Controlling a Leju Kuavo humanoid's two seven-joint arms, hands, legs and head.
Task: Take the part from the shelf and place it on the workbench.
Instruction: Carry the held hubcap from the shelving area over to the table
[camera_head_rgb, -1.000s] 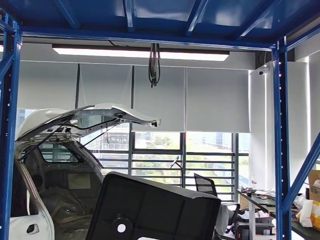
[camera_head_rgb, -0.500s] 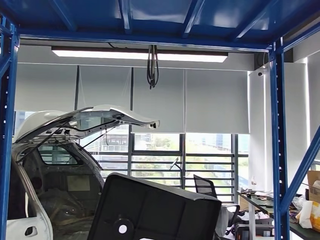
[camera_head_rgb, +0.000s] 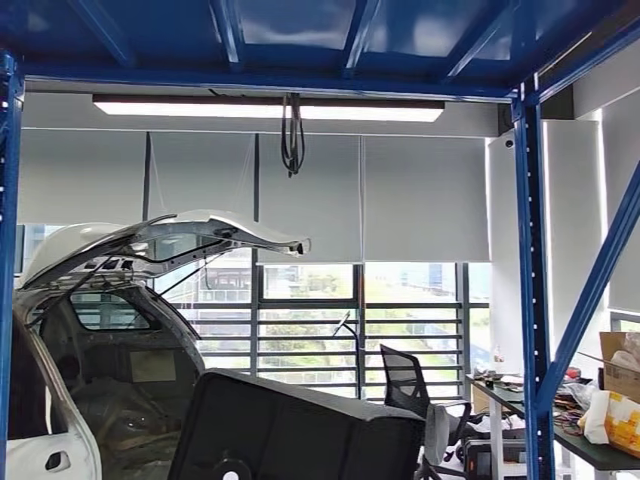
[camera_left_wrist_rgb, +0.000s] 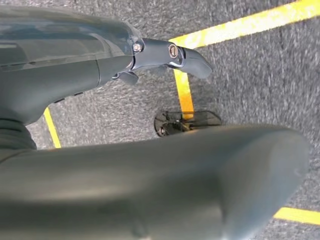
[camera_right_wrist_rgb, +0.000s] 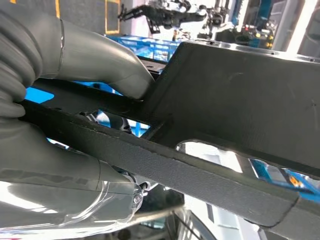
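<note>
Blue steel shelf frame (camera_head_rgb: 532, 300) overhead, white car body with raised tailgate (camera_head_rgb: 113, 300) beyond. The large black plastic moulded panel (camera_head_rgb: 302, 430) is off the shelf, carried low in front, right hand (camera_right_wrist_rgb: 68, 100) clamped on its edge. Left hand (camera_left_wrist_rgb: 151, 125) hangs over the floor, fingers apart, holding nothing. Placing on the worktop remains.

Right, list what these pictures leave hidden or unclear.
- Black part: head view, its lower portion is cut off by the bottom edge.
- Right hand: right wrist view, it grips the part, which hides most of its fingers.
- Left hand: left wrist view, blurred and close, yet seen to be open.
- Desk clutter: head view, too small to identify.
</note>
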